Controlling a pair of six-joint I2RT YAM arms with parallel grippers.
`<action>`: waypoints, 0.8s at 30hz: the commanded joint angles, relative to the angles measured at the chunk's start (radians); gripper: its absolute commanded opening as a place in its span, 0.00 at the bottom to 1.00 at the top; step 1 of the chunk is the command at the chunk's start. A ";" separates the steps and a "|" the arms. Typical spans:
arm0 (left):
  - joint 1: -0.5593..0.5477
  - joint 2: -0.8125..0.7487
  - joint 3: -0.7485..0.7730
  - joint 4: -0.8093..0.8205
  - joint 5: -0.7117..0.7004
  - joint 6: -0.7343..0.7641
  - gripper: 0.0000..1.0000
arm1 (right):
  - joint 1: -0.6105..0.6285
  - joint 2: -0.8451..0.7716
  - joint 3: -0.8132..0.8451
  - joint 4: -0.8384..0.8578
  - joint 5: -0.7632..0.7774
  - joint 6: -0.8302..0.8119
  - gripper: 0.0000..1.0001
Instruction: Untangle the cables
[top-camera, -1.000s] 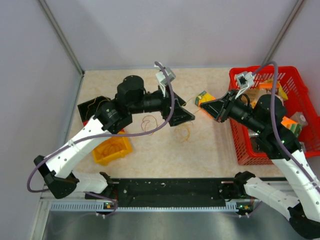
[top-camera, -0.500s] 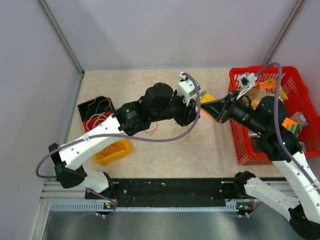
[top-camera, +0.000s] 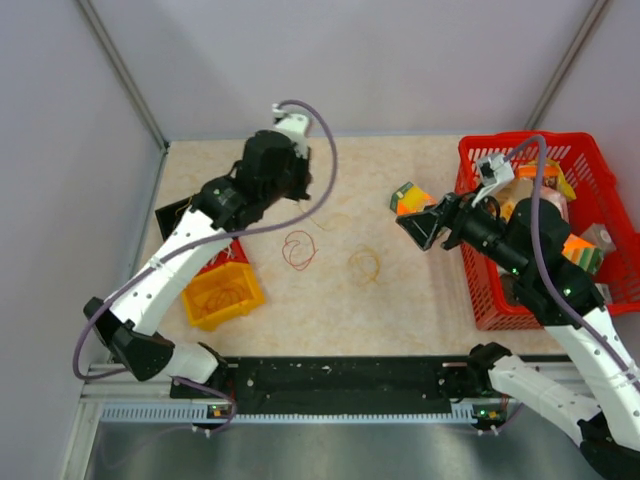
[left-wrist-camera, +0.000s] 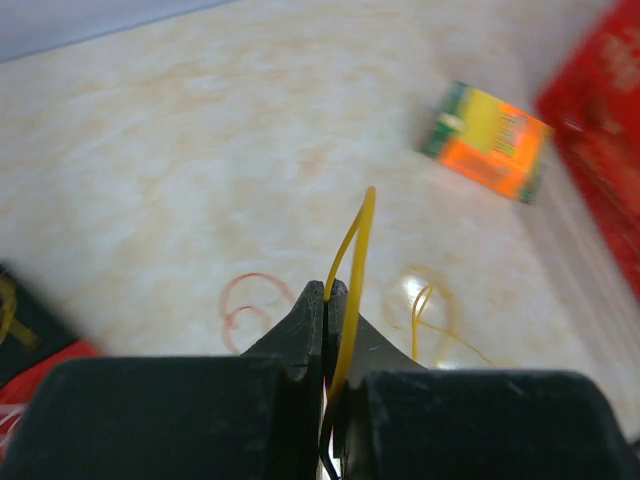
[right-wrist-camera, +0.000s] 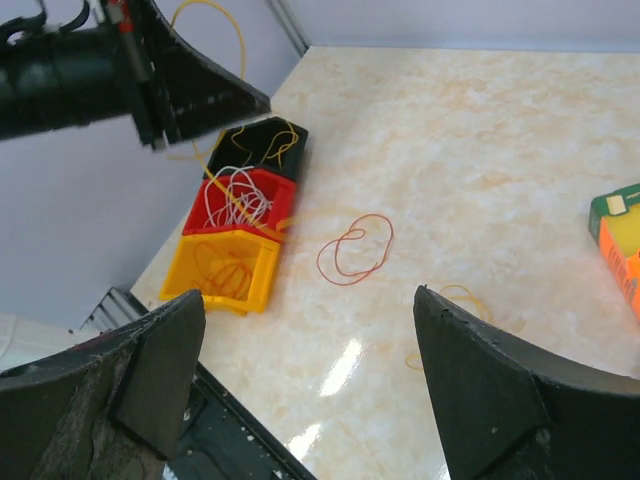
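Observation:
My left gripper (left-wrist-camera: 328, 295) is shut on a thin yellow cable (left-wrist-camera: 355, 240) that sticks up past its fingertips. In the top view this gripper (top-camera: 303, 185) hangs over the back middle of the table. The right wrist view shows the same yellow cable (right-wrist-camera: 222, 22) looping above it. A red cable loop (top-camera: 297, 250) and an orange-yellow loop (top-camera: 365, 263) lie apart on the table, also seen as red (right-wrist-camera: 355, 250) and orange-yellow (left-wrist-camera: 430, 305). My right gripper (top-camera: 420, 225) stands open and empty (right-wrist-camera: 308, 297) above the table.
At the left stand a black bin (top-camera: 180, 215), a red bin (right-wrist-camera: 245, 200) with white cables and a yellow bin (top-camera: 222, 295) with orange ones. An orange-green box (top-camera: 408, 197) lies near the right gripper. A red basket (top-camera: 520, 140) of items sits at right.
The left gripper reached over to the right gripper, closed on the yellow cable and drew back to the left. The right gripper has opened.

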 joint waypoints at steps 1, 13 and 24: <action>0.245 -0.059 -0.042 -0.049 -0.163 -0.113 0.00 | -0.012 -0.036 -0.008 -0.013 0.061 -0.053 0.84; 0.800 0.262 0.112 -0.195 -0.150 -0.496 0.00 | -0.012 -0.034 -0.079 -0.006 0.050 -0.056 0.83; 0.865 0.294 0.004 -0.165 -0.197 -0.690 0.00 | -0.012 -0.031 -0.117 0.002 0.048 -0.057 0.83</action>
